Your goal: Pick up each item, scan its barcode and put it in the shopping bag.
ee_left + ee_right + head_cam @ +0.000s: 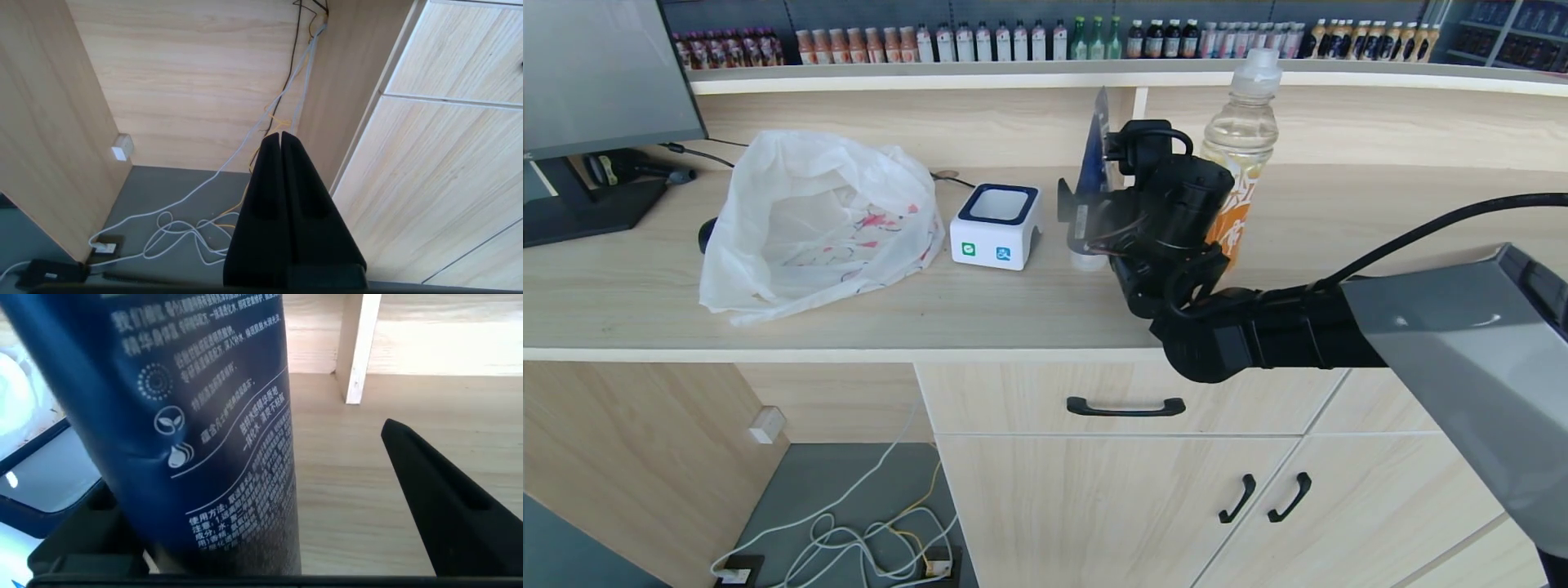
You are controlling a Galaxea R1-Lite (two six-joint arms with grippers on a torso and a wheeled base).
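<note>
Plainly, my right pincer point(1082, 214) is spread, not clamped. The dark blue tube point(1097, 155) stands cap-down on the counter point(931, 310) at the centre of the head view, between my fingers. In the right wrist view the tube point(204, 416) sits close to one side, and bare wood shows between it and the other finger point(441, 490).

I think tipping is the main risk. The tube is tall and narrow on a small cap, and it is off-centre in my grip, so one finger would likely reach it first and push it away from the scanner point(996, 224) just to its left. Its glossy skin may also slip if I squeeze lightly.

Right of my wrist and very near it, the orange-labelled bottle point(1241, 139) could be knocked over by a careless swing.

The scanner stands between the tube and the shopping bag point(809, 220) at centre left. The bag lies slumped with a floppy mouth, which may make dropping things in awkward.

My left pincer point(281, 139) is clenched on nothing, low beside the cabinet fronts.
</note>
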